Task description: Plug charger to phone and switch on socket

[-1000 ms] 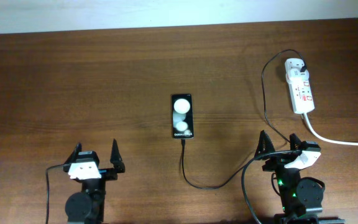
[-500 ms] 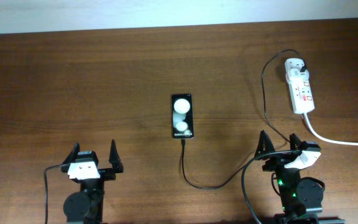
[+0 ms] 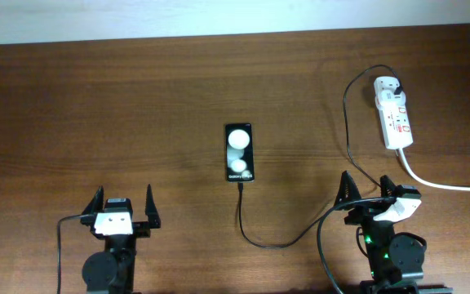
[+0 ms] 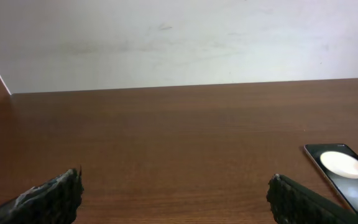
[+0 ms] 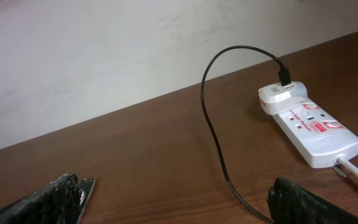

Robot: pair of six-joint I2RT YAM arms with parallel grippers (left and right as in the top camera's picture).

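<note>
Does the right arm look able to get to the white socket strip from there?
Probably yes. The right gripper is open and empty, and the socket lies ahead of it, slightly to its right, with only the thin charger curving nearby.

Left wrist view: phone [image 4: 342, 171] cut off by the right and bottom edges. Overhead: charger [image 3: 239, 214] tip at the phone's lower edge too small to judge as seated; socket [image 3: 395, 122] markings and switch position unreadable; white cord [image 3: 463, 188] runs off the right edge.
</note>
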